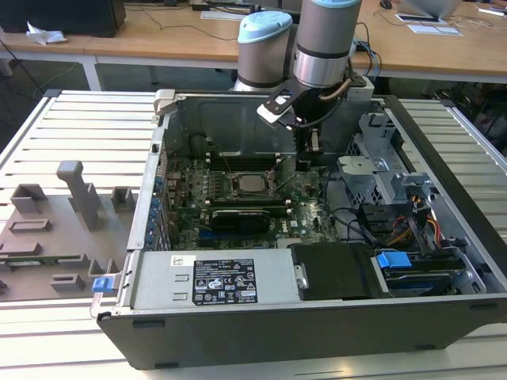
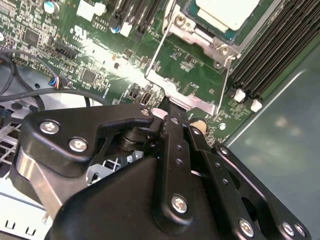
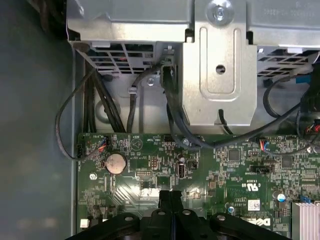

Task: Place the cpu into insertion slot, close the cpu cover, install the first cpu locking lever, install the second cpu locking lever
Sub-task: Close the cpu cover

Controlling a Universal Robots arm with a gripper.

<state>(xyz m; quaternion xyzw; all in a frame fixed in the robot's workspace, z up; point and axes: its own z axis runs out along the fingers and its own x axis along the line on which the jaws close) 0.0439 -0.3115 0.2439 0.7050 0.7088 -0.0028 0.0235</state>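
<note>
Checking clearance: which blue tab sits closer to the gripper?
The blue tab inside the case, on the exterior view's right; the other blue tab sits outside it, at that view's left.

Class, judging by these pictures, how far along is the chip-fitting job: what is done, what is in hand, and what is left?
Done: the chip sits in its socket. In hand: the cover is swung open, and the shut gripper is at its free edge; whether they touch is unclear. Left: the cover is not closed, so both levers are also still to be fastened.
</note>
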